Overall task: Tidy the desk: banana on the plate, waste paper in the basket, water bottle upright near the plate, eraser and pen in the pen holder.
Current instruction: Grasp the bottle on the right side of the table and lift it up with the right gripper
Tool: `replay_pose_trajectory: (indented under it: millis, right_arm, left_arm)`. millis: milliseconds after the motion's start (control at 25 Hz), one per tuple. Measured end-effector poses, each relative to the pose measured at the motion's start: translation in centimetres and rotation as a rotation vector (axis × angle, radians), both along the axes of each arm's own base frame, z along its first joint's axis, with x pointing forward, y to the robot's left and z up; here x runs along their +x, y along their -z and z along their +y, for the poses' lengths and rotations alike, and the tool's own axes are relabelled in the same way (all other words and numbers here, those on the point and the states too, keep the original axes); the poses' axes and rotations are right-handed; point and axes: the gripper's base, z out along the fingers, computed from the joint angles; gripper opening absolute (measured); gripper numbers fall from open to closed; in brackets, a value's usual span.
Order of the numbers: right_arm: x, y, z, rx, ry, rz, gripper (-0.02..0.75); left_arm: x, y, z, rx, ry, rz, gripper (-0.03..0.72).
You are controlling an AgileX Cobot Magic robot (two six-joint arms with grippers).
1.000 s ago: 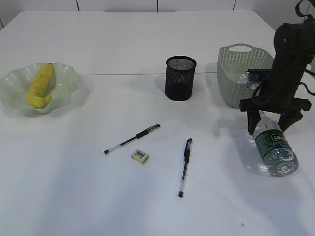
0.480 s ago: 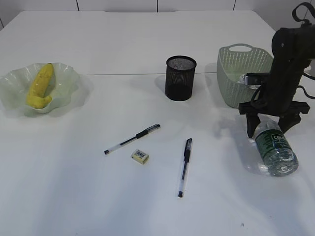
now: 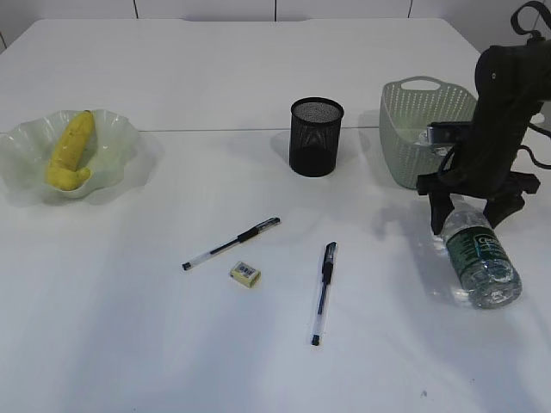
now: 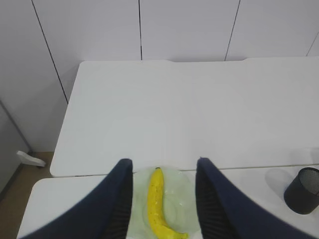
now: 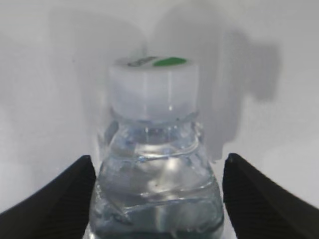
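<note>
The water bottle lies on its side at the right, white cap toward the basket. My right gripper is open, its fingers straddling the bottle's neck without closing. The banana lies in the pale green plate at the left; it also shows in the left wrist view. My left gripper is half open, high above the plate, out of the exterior view. Two pens and the eraser lie on the table. The black mesh pen holder stands in the middle. Something pale lies in the basket.
The table's white surface stretches round the pens and eraser. The basket stands just behind my right arm. A table seam runs across behind the pen holder.
My right gripper has shifted slightly over the bottle's neck, staying open. Nothing else has moved.
</note>
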Motion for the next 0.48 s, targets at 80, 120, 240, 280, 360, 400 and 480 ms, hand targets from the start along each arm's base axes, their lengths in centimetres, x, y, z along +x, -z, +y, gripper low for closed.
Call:
replay_pose_trajectory:
  millis: [80,120,240,280,360,400,480]
  right_arm:
    - [0.09,-0.05,0.0,0.0,0.0,-0.007,0.587]
    - [0.11,-0.05,0.0,0.0,0.0,-0.01,0.587]
    - [0.16,-0.05,0.0,0.0,0.0,-0.016,0.587]
    - [0.18,-0.06,0.0,0.0,0.0,-0.017,0.587]
    - [0.19,-0.06,0.0,0.0,0.0,-0.018,0.587]
    - [0.19,-0.06,0.0,0.0,0.0,-0.018,0.587]
    - [0.19,-0.06,0.0,0.0,0.0,-0.018,0.583]
  left_arm:
    - [0.0,0.0,0.0,0.0,0.0,0.0,0.289]
    - [0.0,0.0,0.0,0.0,0.0,0.0,0.289]
    - [0.0,0.0,0.0,0.0,0.0,0.0,0.289]
    - [0.0,0.0,0.0,0.0,0.0,0.0,0.289]
    - [0.0,0.0,0.0,0.0,0.0,0.0,0.289]
    - [0.0,0.0,0.0,0.0,0.0,0.0,0.289]
    - [0.0,0.0,0.0,0.0,0.0,0.0,0.289]
